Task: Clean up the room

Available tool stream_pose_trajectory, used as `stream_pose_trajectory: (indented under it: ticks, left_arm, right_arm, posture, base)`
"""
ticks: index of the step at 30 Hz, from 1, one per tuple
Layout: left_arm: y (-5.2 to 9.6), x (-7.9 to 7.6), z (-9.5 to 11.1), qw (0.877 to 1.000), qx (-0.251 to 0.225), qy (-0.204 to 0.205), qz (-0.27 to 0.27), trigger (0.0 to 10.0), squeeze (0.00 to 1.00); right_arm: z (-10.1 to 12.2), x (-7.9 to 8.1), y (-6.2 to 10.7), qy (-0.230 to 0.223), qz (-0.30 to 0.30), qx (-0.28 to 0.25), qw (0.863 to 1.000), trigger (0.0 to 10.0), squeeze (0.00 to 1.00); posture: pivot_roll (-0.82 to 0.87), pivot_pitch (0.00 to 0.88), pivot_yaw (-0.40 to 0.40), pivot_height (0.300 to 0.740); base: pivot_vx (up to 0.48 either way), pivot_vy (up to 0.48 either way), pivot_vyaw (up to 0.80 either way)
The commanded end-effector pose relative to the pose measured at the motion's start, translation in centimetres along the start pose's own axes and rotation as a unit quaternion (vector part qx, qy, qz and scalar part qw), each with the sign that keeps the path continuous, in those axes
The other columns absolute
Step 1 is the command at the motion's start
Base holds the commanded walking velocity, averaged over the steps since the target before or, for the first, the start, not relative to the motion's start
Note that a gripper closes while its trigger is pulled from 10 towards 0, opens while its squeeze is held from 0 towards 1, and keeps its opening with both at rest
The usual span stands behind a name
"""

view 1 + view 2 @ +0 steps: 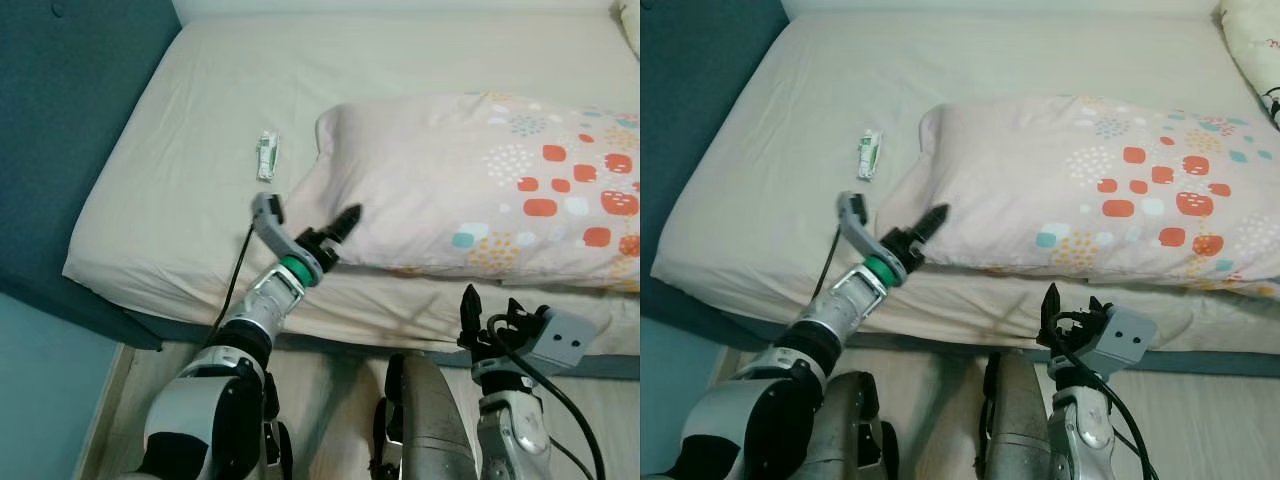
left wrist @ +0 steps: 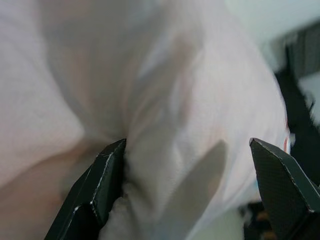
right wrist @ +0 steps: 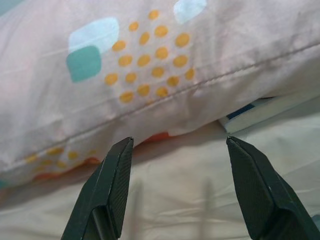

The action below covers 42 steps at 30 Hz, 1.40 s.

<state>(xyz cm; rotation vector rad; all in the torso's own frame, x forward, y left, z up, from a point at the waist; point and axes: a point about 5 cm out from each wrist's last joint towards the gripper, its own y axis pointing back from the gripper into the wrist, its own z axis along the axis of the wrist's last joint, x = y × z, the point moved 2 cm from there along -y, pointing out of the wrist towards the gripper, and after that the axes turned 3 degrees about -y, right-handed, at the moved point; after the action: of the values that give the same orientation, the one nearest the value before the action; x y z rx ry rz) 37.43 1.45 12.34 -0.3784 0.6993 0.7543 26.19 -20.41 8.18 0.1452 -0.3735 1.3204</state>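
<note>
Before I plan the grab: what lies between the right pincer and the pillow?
Sheet and the corner of a book-like thing sticking out from under the pillow in the right wrist view, between right pincer and pillow.

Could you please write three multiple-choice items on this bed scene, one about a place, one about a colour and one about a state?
1. Where does the small tube lie?
A. on the pillow
B. on the sheet, beside the pillow's plain end
C. on the floor

2. What colour are the large patches on the pillow?
A. orange-red
B. purple
C. black

3. How does the left end effector stand?
A. shut on the tube
B. open, at the pillow's plain end
C. hanging by the floor

Answers: 1 B, the tube rests on the bare bed sheet left of the pillow. 2 A, orange-red patches cover its right part. 3 B, the left wrist view shows its fingers spread with pillow fabric between them.
</note>
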Motion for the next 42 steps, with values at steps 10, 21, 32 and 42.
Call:
stream_pose_trajectory:
  ticks: [10,21,32,42]
  left_arm:
    - [-2.6,-5.0,-5.4,0.998,0.03,0.033,-0.041,10.0,0.0]
    - [-2.7,-5.8,-5.9,0.997,0.035,0.035,-0.065,0.0,0.0]
    - [-2.7,-7.3,-7.3,0.992,0.053,0.041,-0.108,0.0,0.0]
    - [-2.4,-9.2,-8.6,0.978,0.089,0.036,-0.185,0.0,0.0]
  right_arm:
    - [0.0,-0.5,-0.7,-0.012,-0.016,0.007,1.0,10.0,0.0]
    - [0.4,-0.9,-1.2,-0.017,-0.024,0.001,1.0,10.0,0.0]
    - [0.1,-1.3,-0.9,-0.014,-0.031,0.006,0.999,10.0,0.0]
    - [0.2,-1.7,-0.9,-0.011,-0.04,0.003,0.999,10.0,0.0]
  posture:
    - [-0.1,0.211,0.138,0.612]
    - [-0.09,0.214,0.137,0.612]
    - [-0.09,0.215,0.136,0.612]
    - [-0.09,0.214,0.138,0.612]
  base:
    - [0.0,0.0,0.0]
    - [0.0,0.0,0.0]
    - [0.0,0.0,0.0]
    - [0.0,0.0,0.0]
